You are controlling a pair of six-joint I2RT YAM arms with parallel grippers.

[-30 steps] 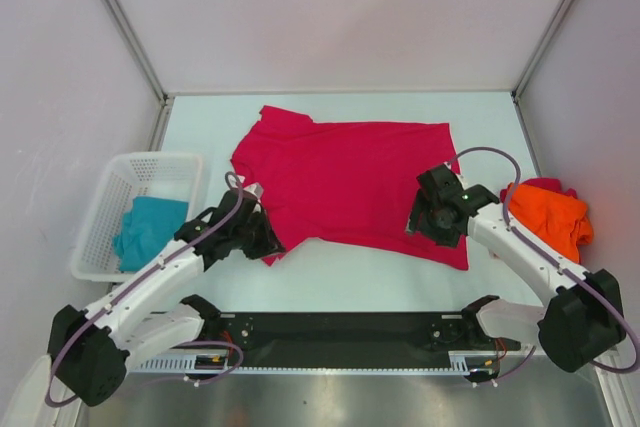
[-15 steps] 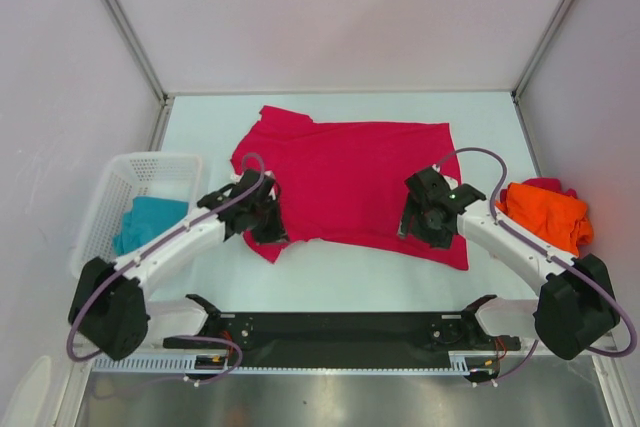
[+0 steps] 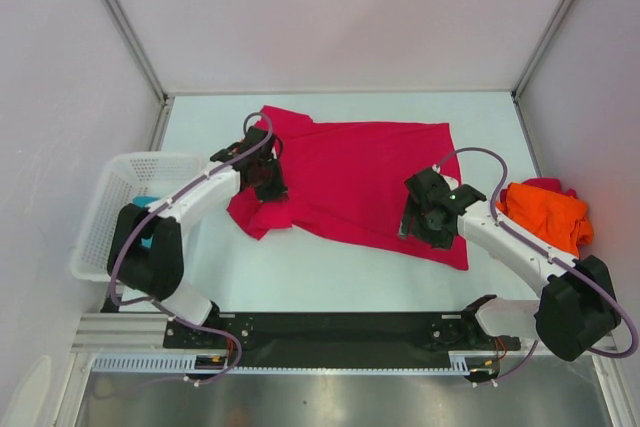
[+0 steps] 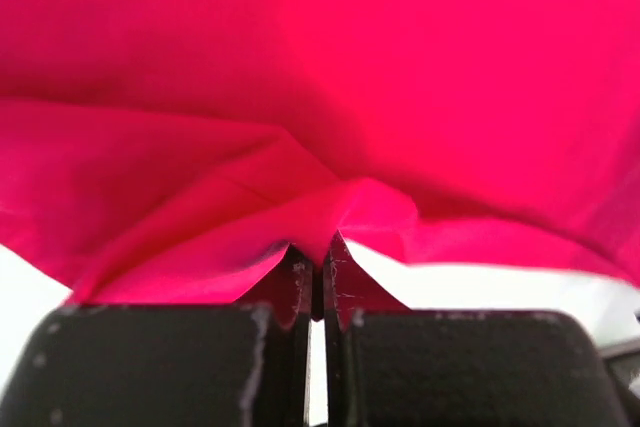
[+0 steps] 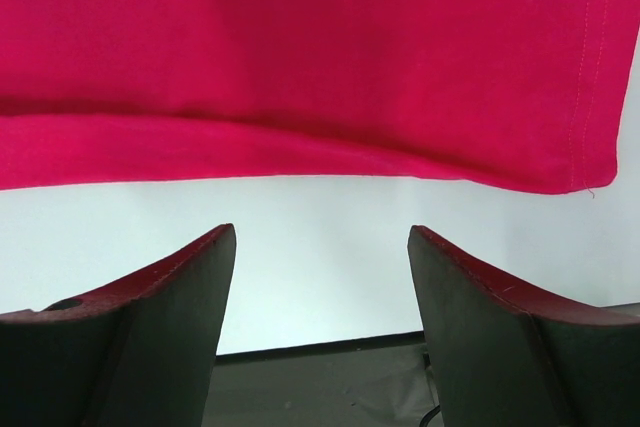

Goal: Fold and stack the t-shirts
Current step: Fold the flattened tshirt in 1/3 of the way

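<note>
The crimson-pink t-shirt (image 3: 350, 172) lies spread across the middle of the table. My left gripper (image 3: 268, 185) is shut on a bunched fold of the shirt's left side, and in the left wrist view the cloth (image 4: 300, 67) rises straight out of its closed jaws (image 4: 315, 247). My right gripper (image 3: 418, 227) hangs open over the shirt's near right part. Bare table shows between its fingers (image 5: 320, 242), with the shirt's hem (image 5: 300, 147) just beyond them. The orange t-shirt (image 3: 545, 215) lies crumpled at the right edge. The teal t-shirt (image 3: 146, 205) sits in the basket, mostly hidden by my left arm.
A white mesh basket (image 3: 150, 159) stands at the table's left edge beside my left arm. The black base rail (image 3: 330, 332) runs along the near edge. Walls close in the table on the left, right and far sides.
My left gripper has swung away from the near edge toward the far side, dragging the shirt's near left corner up and inward. The right gripper has edged slightly left and stays open.
</note>
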